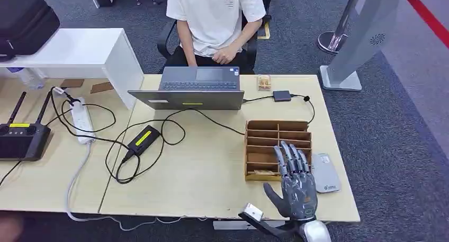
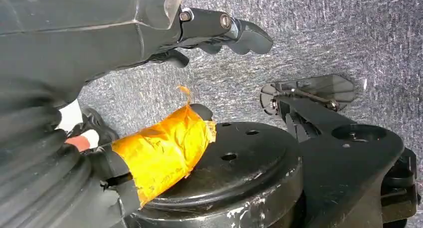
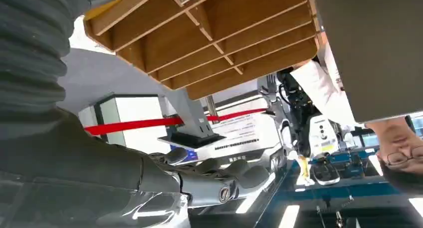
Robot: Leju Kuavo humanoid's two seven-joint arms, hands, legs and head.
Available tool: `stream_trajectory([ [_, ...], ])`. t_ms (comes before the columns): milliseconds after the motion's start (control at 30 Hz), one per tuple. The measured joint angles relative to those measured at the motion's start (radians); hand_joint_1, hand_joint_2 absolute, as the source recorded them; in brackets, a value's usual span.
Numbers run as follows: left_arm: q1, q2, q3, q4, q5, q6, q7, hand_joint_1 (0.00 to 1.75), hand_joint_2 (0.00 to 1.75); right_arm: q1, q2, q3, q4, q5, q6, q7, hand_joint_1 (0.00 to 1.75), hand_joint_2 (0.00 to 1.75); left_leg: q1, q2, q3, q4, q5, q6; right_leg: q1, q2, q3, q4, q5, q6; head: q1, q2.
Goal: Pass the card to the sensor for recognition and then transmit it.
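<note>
Head view: right hand [image 1: 295,182] is raised above the near right part of the wooden table [image 1: 212,162], fingers straight and spread, nothing in it. Fingertips overlap the middle of the right part of the brown slotted card rack [image 1: 270,141]. Grey card reader [image 1: 325,173] lies flat just right of the rack, near the table's right edge. I cannot pick out a card anywhere; the rack slots are too small to read from here.

Behind the rack: small dark adapter [image 1: 281,96] cabled to the open laptop [image 1: 198,88]. A person in a white shirt [image 1: 214,14] sits behind the laptop. Black power brick [image 1: 143,138] with looped cable sits mid-table, white power strip [image 1: 81,120] and black remote controller [image 1: 21,139] on the left table.

Right wrist view: adds the rack [image 3: 209,38] from close up, dividers clearly visible, with the right hand's fingers [image 3: 224,178] extended and holding nothing.

Left wrist view: left hand [image 2: 149,33] hangs over grey carpet [image 2: 324,33], fingers loosely extended, nothing in them.
</note>
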Motion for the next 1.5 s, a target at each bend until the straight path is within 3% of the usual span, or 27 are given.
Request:
stream_trajectory([
  [900, 0.000, 0.003, -0.008, 0.000, -0.007, -0.002, 0.008, 0.00, 1.75, -0.008, 0.051, -0.084, 0.155, 0.052, 0.000, 0.000, 0.00, 1.75, 0.000, 0.000, 0.000, 0.000, 0.000, 0.000, 0.000, 0.000, 0.000, 0.000, 0.000, 0.000, 0.000, 0.000],
  [967, 0.000, 0.003, -0.009, 0.000, -0.007, -0.002, 0.009, 0.00, 1.75, -0.008, 0.051, -0.085, 0.161, 0.079, 0.000, 0.025, 0.00, 1.75, 0.000, 0.000, 0.000, 0.000, 0.000, 0.000, 0.000, 0.000, 0.000, 0.000, 0.000, 0.000, 0.000, 0.000],
  [1067, 0.000, 0.005, -0.011, 0.000, -0.012, -0.002, 0.010, 0.00, 1.75, -0.011, 0.050, -0.085, 0.164, 0.122, 0.000, 0.111, 0.00, 1.75, 0.000, 0.000, 0.000, 0.000, 0.000, 0.000, 0.000, 0.000, 0.000, 0.000, 0.000, 0.000, 0.000, 0.000],
  [1167, 0.000, 0.006, -0.017, 0.000, -0.013, -0.002, 0.011, 0.00, 1.75, -0.018, 0.040, -0.085, 0.168, 0.126, 0.000, 0.146, 0.00, 1.75, 0.000, 0.000, 0.000, 0.000, 0.000, 0.000, 0.000, 0.000, 0.000, 0.000, 0.000, 0.000, 0.000, 0.000],
  [1500, 0.000, 0.008, -0.029, 0.000, -0.014, -0.002, 0.011, 0.00, 1.75, -0.028, 0.022, -0.083, 0.175, 0.126, 0.000, 0.156, 0.00, 1.75, 0.000, 0.000, 0.000, 0.000, 0.000, 0.000, 0.000, 0.000, 0.000, 0.000, 0.000, 0.000, 0.000, 0.000],
])
